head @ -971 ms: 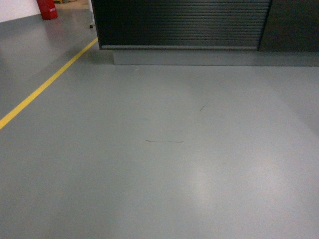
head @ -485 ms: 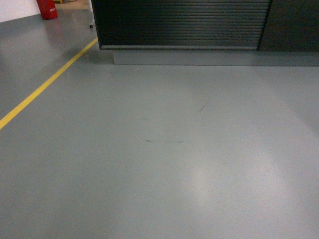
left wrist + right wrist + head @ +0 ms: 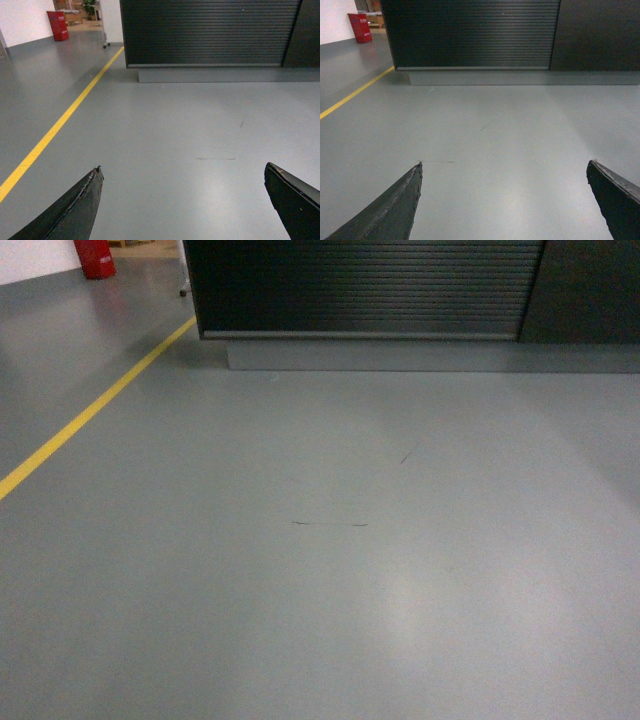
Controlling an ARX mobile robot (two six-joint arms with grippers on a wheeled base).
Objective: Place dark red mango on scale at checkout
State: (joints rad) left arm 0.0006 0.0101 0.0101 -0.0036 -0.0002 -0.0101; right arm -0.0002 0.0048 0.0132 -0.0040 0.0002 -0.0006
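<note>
The checkout (image 3: 360,290) is a dark counter with a ribbed slatted front on a grey plinth, standing across the far end of the floor; it also shows in the left wrist view as the checkout (image 3: 210,32) and in the right wrist view as the checkout (image 3: 470,32). Only its front shows. The dark red mango and the scale are out of view. My left gripper (image 3: 183,170) is open over bare grey floor, nothing between its black fingers. My right gripper (image 3: 504,166) is open too, likewise empty. Neither gripper appears in the head view.
A yellow floor line (image 3: 90,410) runs diagonally on the left toward the counter's left corner. A red bin (image 3: 95,258) stands at the far left. A darker flat panel (image 3: 585,290) adjoins the counter on the right. Grey floor (image 3: 330,570) lies between me and the counter.
</note>
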